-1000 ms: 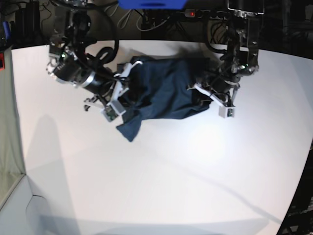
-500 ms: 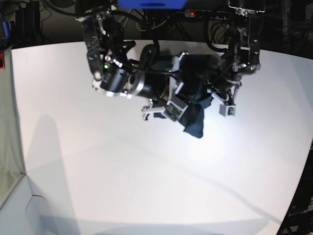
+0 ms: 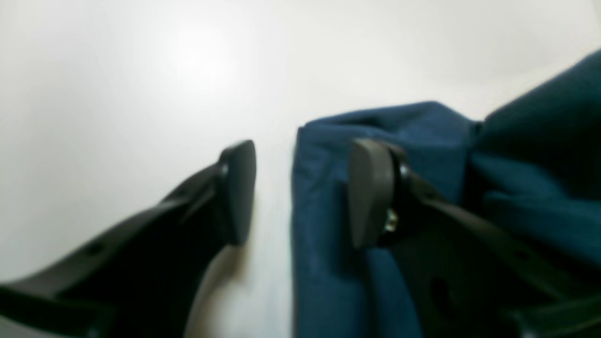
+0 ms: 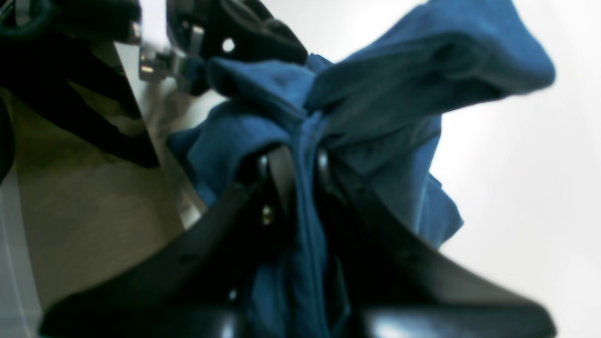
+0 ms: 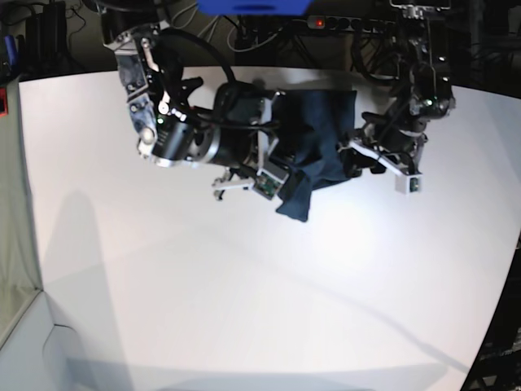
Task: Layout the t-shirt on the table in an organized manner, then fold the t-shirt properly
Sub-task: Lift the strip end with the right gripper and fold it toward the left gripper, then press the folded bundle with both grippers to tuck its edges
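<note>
The dark navy t-shirt (image 5: 319, 134) lies bunched and doubled over at the far middle of the white table (image 5: 244, 285). My right gripper (image 4: 303, 178) is shut on a gathered fold of the t-shirt (image 4: 375, 112), lifting it; in the base view this gripper (image 5: 289, 175) sits at the cloth's near-left side, with a flap hanging below it. My left gripper (image 3: 303, 192) stands open low over the table (image 3: 117, 70). The t-shirt's edge (image 3: 324, 155) lies partly between its fingers, ungripped. In the base view the left gripper (image 5: 358, 159) is at the shirt's right side.
Dark equipment and cables (image 5: 244, 37) line the table's far edge, with a blue object (image 5: 252, 6) above them. A grey-green panel (image 5: 12, 244) runs along the left side. The table's curved edge (image 5: 501, 309) falls away at the right.
My right arm swept across with its side of the t-shirt, folding the cloth over toward the left arm. The left gripper's jaws opened off the cloth and that arm shifted slightly right.
</note>
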